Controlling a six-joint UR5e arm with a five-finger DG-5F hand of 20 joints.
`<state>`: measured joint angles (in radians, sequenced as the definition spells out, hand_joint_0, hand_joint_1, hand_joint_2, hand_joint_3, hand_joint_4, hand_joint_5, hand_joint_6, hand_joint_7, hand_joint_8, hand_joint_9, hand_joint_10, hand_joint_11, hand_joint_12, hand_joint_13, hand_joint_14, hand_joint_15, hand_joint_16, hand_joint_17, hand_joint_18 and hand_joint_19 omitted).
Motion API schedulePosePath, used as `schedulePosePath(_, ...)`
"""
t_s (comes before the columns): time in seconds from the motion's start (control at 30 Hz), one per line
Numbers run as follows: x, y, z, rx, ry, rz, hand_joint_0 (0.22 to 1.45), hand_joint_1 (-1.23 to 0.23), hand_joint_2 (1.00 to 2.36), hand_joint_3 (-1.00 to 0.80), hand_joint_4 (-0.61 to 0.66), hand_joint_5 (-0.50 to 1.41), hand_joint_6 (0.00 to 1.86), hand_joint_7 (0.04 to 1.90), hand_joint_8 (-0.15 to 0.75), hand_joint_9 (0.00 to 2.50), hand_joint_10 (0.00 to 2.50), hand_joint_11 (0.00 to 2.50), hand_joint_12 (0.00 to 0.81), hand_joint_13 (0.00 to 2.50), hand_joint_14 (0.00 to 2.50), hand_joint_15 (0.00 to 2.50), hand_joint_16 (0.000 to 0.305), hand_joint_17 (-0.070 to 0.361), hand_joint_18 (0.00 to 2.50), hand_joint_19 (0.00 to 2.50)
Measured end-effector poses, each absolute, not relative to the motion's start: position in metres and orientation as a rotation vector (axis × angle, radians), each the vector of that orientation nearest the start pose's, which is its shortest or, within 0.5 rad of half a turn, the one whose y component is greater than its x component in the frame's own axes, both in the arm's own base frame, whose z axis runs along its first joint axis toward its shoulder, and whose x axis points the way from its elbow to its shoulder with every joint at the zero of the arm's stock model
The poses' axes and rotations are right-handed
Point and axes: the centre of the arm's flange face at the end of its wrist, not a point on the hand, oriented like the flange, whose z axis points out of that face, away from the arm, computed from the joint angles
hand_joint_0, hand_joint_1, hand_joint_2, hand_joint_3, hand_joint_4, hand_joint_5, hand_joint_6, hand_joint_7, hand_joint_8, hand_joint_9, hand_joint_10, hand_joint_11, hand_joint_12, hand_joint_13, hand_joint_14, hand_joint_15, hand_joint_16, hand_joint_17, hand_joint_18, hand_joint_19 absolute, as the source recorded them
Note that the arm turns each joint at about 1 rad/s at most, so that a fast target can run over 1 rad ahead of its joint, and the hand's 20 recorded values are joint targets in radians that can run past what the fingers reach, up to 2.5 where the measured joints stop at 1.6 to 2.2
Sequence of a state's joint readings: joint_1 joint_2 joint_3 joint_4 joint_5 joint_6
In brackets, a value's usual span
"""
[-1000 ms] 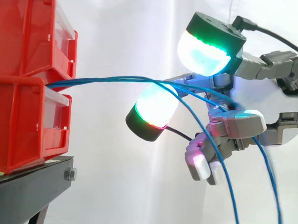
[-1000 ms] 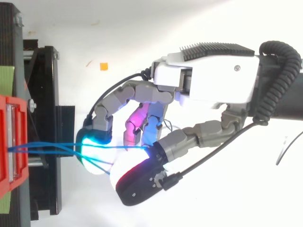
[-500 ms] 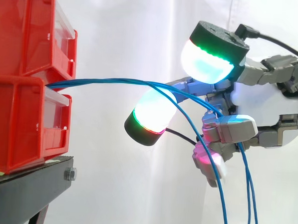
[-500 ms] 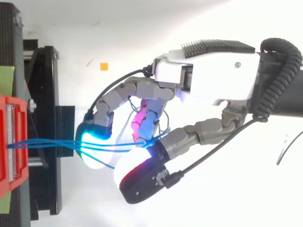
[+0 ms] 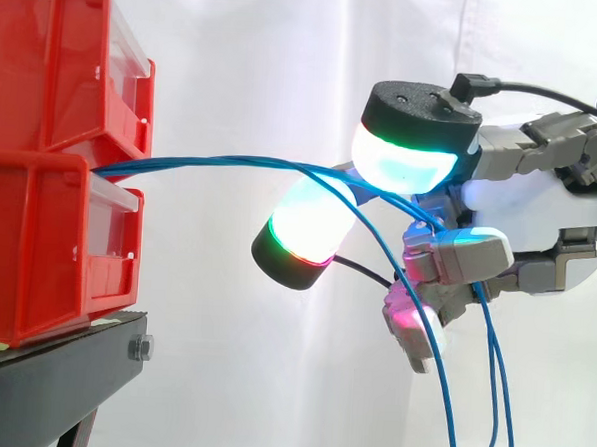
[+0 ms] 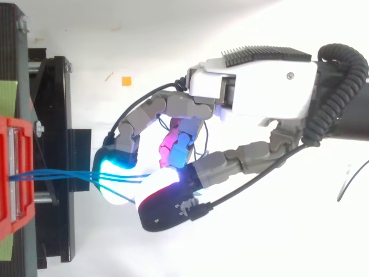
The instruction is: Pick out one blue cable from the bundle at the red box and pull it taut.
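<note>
Two or three thin blue cables [image 5: 232,161] leave the gap between the stacked red boxes [image 5: 51,161] and run level to the right into my hand [image 5: 539,211]. There they pass between two big glowing fingertips [image 5: 402,154], one above and one below, then bend down over the curled fingers and hang toward the bottom edge [image 5: 490,394]. From above, the blue cables [image 6: 57,175] lie close together from the red box [image 6: 14,173] to the hand [image 6: 259,86], whose fingers are curled round them.
The red boxes rest on a black stand [image 5: 50,381], which also shows from above [image 6: 52,156]. A small orange scrap [image 6: 125,81] lies on the white surface beyond the hand. A white curtain hangs behind.
The upper glowing fingertip has come down toward the lower one, closing over the cables. The inner fingers have curled tighter, and the cables have drawn closer together.
</note>
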<state>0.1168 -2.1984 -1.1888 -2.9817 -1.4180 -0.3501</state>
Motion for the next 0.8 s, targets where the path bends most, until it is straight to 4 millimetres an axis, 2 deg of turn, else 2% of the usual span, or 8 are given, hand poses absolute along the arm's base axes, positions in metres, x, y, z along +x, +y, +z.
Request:
schedulePosePath(0.17,0.7320,-0.0634,0.3035,1.009,1.409,0.883,0.64,-0.74,1.02,-0.25,0.09,-0.16,0.88,0.66,0.266,1.17,0.02,1.31,0.413,0.83,0.02,0.66,0.055,0.123,0.68,0.80)
schedulePosePath(0.27,0.7322,-0.0631,0.3038,1.009,1.408,0.884,0.64,-0.78,1.01,-0.37,0.11,-0.15,0.91,0.65,0.271,1.17,0.02,1.29,0.410,0.82,0.02,0.66,0.054,0.122,0.67,0.80)
schedulePosePath(0.33,0.7323,-0.0628,0.3040,1.008,1.408,0.885,0.59,-0.68,1.00,-0.50,0.10,-0.14,0.91,0.65,0.277,1.20,0.02,1.25,0.412,0.83,0.02,0.65,0.054,0.122,0.68,0.80)
schedulePosePath(0.37,0.7322,-0.0627,0.3039,1.008,1.408,0.884,0.58,-0.64,1.00,-0.50,0.10,-0.14,0.91,0.64,0.282,1.21,0.02,1.24,0.415,0.84,0.02,0.65,0.054,0.122,0.69,0.81)
schedulePosePath(0.43,0.7323,-0.0625,0.3040,1.007,1.408,0.884,0.56,-0.46,1.00,-0.50,0.08,-0.13,0.88,0.66,0.290,1.26,0.02,1.15,0.416,0.86,0.02,0.64,0.055,0.124,0.70,0.81)
schedulePosePath(0.53,0.7324,-0.0624,0.3042,1.007,1.408,0.884,0.60,-0.38,1.00,-0.50,0.05,-0.12,0.86,0.70,0.285,1.27,0.02,1.10,0.407,0.87,0.02,0.64,0.054,0.122,0.71,0.82)
schedulePosePath(0.73,0.7324,-0.0624,0.3043,1.007,1.408,0.884,0.62,-0.48,1.01,-0.28,0.06,-0.11,0.85,0.75,0.293,1.33,0.03,1.11,0.416,0.89,0.02,0.64,0.055,0.124,0.72,0.82)
schedulePosePath(0.8,0.7324,-0.0624,0.3043,1.007,1.408,0.884,0.62,-0.52,1.01,-0.19,0.09,-0.10,0.85,0.75,0.321,1.35,0.02,1.11,0.446,0.92,0.02,0.63,0.062,0.140,0.79,0.79)
